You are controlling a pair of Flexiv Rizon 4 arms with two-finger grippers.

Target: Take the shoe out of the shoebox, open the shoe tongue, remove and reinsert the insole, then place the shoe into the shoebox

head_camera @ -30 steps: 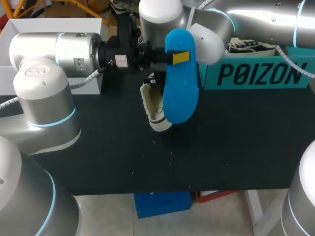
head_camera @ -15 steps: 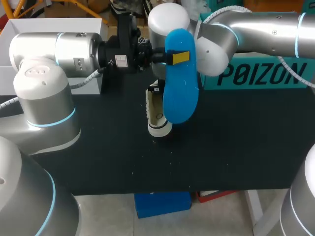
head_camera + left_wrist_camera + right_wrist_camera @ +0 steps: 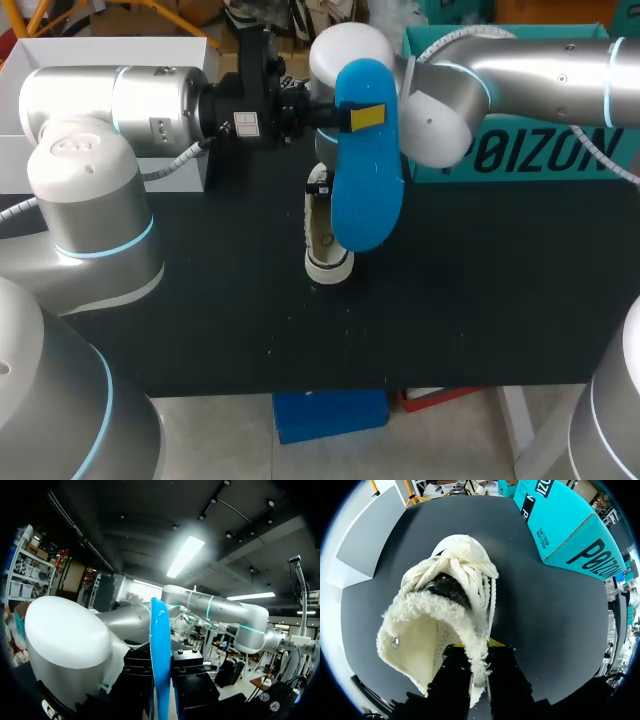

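**Insole out, shoe held outside the box**

The blue insole (image 3: 367,160) stands on edge above the table (image 3: 480,290). Your left gripper (image 3: 345,117) has its fingers clamped on it. Just below, the shoe (image 3: 325,235) sits low on the table. Your right gripper (image 3: 480,665) has its fingers pinched on the shoe's fleece collar. The shoebox (image 3: 560,150) lies behind, apart from the shoe.

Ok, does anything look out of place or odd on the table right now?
Only the blue insole: it is outside the shoe, held up on edge in the left gripper above it. The right gripper grips the shoe by its fleecy collar. That fits the insole step; nothing looks spilled or damaged.
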